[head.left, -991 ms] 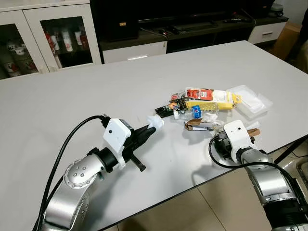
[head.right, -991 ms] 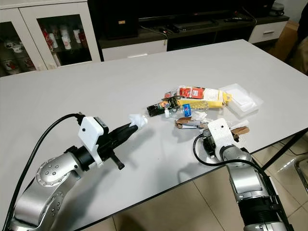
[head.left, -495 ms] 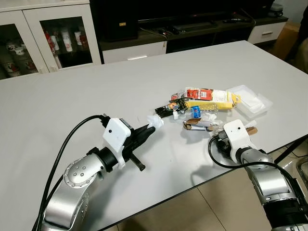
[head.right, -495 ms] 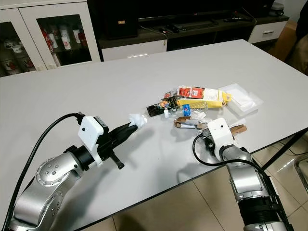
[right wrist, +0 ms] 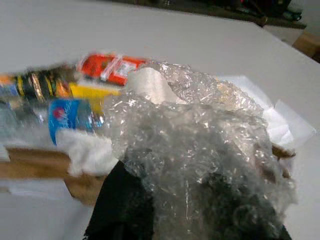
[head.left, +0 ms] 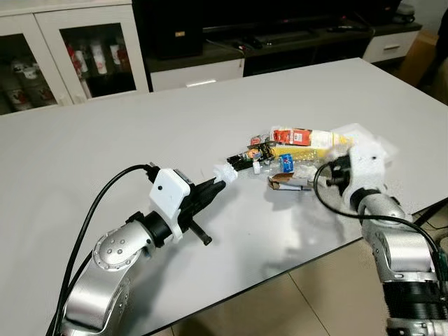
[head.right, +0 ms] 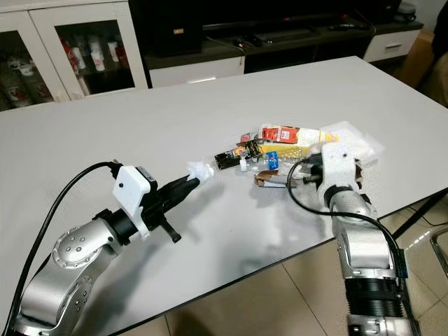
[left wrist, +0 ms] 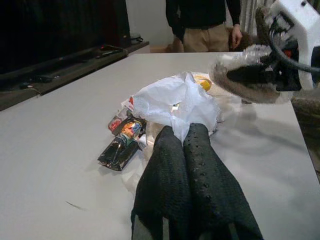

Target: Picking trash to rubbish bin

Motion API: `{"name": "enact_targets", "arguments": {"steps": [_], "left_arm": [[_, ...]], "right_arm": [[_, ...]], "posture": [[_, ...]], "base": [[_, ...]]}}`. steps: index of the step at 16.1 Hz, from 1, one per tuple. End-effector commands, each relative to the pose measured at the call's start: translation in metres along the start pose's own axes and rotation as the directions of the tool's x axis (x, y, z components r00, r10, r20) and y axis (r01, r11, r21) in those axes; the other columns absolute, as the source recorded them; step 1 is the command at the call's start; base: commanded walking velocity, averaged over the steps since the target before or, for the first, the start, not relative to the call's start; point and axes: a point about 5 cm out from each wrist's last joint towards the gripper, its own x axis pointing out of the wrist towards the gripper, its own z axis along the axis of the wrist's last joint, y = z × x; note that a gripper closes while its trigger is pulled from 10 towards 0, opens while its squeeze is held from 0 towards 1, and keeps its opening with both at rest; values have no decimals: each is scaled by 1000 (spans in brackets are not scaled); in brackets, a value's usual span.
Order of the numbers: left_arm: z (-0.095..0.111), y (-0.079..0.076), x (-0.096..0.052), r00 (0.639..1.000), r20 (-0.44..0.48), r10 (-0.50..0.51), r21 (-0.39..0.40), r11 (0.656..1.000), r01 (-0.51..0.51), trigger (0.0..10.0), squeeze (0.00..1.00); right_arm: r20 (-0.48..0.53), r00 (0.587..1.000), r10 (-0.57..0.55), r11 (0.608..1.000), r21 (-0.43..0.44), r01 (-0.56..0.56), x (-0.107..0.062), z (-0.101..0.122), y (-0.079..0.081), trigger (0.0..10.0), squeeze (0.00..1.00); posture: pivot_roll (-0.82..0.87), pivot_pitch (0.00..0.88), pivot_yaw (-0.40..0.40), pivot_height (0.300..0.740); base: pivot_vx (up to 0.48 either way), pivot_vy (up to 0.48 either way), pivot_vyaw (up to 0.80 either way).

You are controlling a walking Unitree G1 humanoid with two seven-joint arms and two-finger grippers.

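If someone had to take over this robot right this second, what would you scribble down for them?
Left end effector: shut on a white tissue wad, held well above the table.
Right end effector: gripping a bubble wrap clump, raised over the trash pile.
Done: two pieces picked up.
Left: carry both to a bin, then clear the wrappers, small bottle and clear plastic tray. A person stands beyond the table.

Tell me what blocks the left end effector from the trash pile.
Nothing visible: bare table lies between the left end effector and the pile. It is already shut on a white wrapper.
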Motion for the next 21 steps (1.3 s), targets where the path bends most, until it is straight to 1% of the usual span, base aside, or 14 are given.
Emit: {"name": "enact_targets", "arguments": {"steps": [1,3,6,7,8,9,10,11,12,14,15,19,21], "left_arm": [[6,2,1,1000,22,3,2,1000,-3,10000,0],[4,2,1,1000,10,-4,-12,1000,4,10000,0],[5,3,3,1000,10,15,-11,1000,-14,10000,0],[1,7,4,998,-13,61,-12,998,-62,10000,0],[-8,16,4,985,-77,156,-7,988,-157,10000,0],[-12,20,4,973,-104,204,-4,979,-206,10000,0],[-18,25,2,957,-126,261,-2,965,-263,10000,0],[-18,26,2,950,-126,287,4,957,-289,10000,0],[-16,27,6,944,-103,313,61,949,-308,10000,0],[-12,23,11,945,-80,318,64,947,-313,10000,0],[-11,22,12,945,-77,319,65,947,-315,10000,0],[-12,21,11,934,-67,352,67,935,-348,10000,0],[-12,22,10,928,-62,367,72,929,-363,10000,0]], "right_arm": [[66,997,-27,998,56,24,-2,16,-4,0,0],[147,989,6,990,142,-27,-5,29,3,0,0],[256,965,66,978,174,-113,-10,40,18,0,0],[300,950,82,971,189,-143,-12,45,23,0,0],[332,938,101,968,186,-170,-16,47,30,0,0],[342,932,120,969,163,-185,-18,46,35,0,0],[356,922,151,973,113,-203,-23,44,44,0,0],[369,916,159,974,93,-206,-26,42,51,0,0],[374,913,165,979,48,-197,-29,40,58,10000,0],[364,915,173,982,5,-187,-32,33,64,10000,0],[366,915,169,983,4,-183,-33,32,65,10000,0],[343,931,127,988,41,-150,-33,24,64,10000,0],[335,934,126,988,46,-149,-33,21,63,10000,0]], "posture": [[-93,0,-21,740],[-96,0,-17,740],[-94,0,-19,740],[-95,0,-21,740],[-95,0,-23,740],[-94,0,-25,740],[-95,0,-26,740],[-91,0,-30,740],[-80,0,-40,740],[-61,0,-64,740],[-53,0,-72,740],[-40,0,-92,740],[-36,0,-101,740]], "base": [[0,0,0],[0,0,0],[0,0,0],[0,0,0],[0,0,0],[0,0,0],[0,0,0],[0,0,0],[0,0,0],[0,0,0],[0,0,0],[0,0,0],[0,0,-800]]}}
